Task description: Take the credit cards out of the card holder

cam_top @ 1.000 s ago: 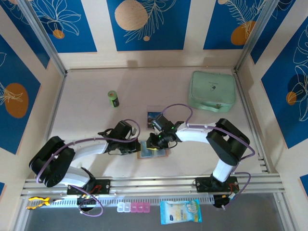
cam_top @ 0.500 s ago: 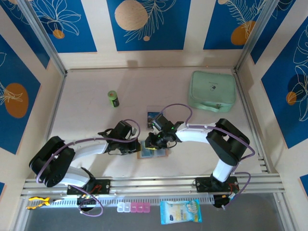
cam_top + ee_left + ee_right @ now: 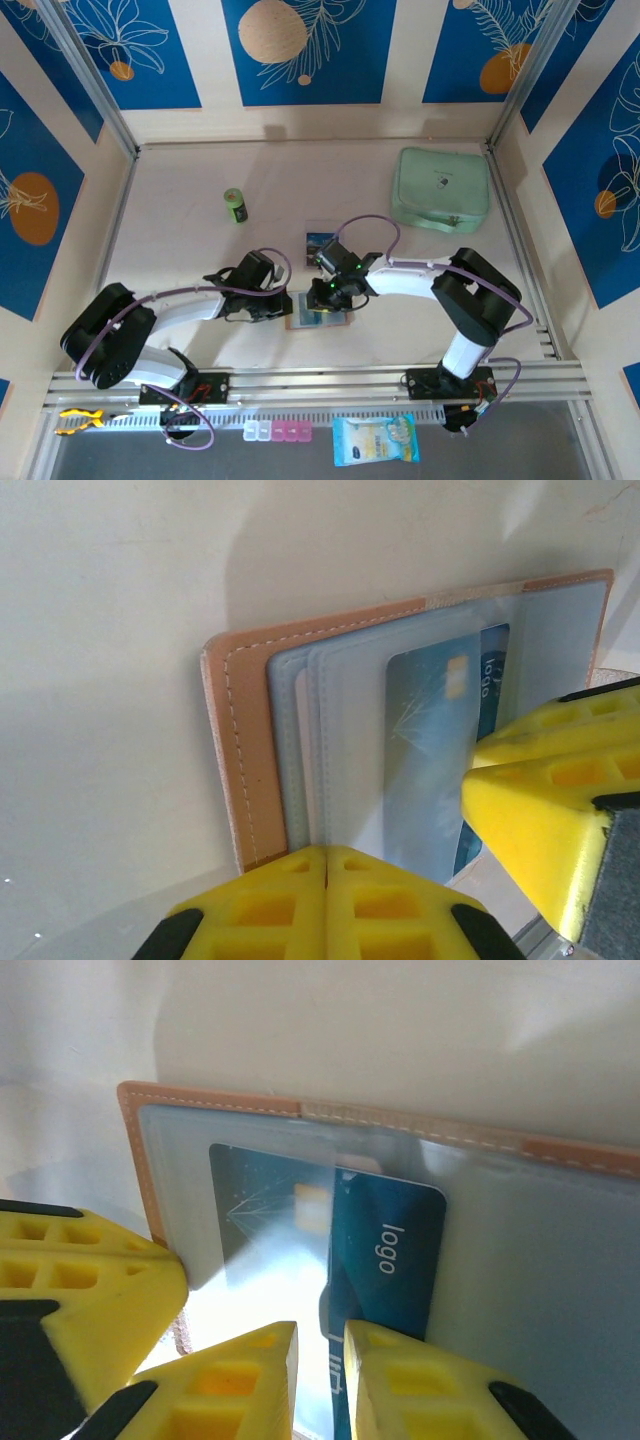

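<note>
Near the desk's point(image 3: 180, 230) front edge, between my two arms, the card holder point(image 3: 318, 312) lies open and flat. My left tool point(image 3: 325, 875) is clenched, fingers pressed together at the holder's edge. My right tool point(image 3: 320, 1360) is nearly closed w/ a thin gap, tips at a blue credit card point(image 3: 385, 1250) half out of its clear pocket. Another card point(image 3: 320, 240) lies just beyond.

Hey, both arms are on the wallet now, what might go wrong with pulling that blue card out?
The right fingers have yet to pinch the blue card's edge, and they may slip off.

The card sits half inside a clear pocket; friction could drag the wallet along.

The left fingers hold only the wallet's rim, so it may slide or lift.
</note>
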Tool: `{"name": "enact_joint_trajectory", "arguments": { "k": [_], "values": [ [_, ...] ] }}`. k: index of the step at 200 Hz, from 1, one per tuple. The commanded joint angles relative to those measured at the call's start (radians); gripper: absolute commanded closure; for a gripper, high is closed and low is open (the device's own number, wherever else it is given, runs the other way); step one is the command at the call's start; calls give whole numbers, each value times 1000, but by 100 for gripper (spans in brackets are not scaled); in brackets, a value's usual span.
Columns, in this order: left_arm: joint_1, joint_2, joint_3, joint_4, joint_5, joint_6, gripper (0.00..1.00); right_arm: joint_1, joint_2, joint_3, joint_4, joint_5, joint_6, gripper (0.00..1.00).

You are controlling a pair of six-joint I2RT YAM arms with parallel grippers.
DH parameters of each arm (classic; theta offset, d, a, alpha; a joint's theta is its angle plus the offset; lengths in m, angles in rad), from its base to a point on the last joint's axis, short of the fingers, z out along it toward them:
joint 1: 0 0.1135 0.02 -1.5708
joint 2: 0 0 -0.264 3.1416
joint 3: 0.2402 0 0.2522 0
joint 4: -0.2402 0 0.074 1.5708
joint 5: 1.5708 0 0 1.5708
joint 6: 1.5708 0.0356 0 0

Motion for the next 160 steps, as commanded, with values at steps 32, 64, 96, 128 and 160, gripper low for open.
{"name": "enact_joint_trajectory", "arguments": {
  "k": [32, 64, 96, 128, 160],
  "values": [
    [12, -1, -10, -14, 4, 1, 93, 6, -30, 18, -107, 56, -42, 79],
    [11, -21, 12, -35, 6, 3, 93, 8, -26, 15, -80, 32, -46, 78],
    [12, -56, 35, -64, 4, 6, 93, 9, -20, 19, -76, 28, -43, 78],
    [9, -71, 65, -95, 9, 15, 93, 9, -16, 18, -67, 20, -40, 78],
    [-1, -58, 80, -89, 15, 12, 94, 10, 1, 19, -49, 5, -32, 78]
  ]
}}
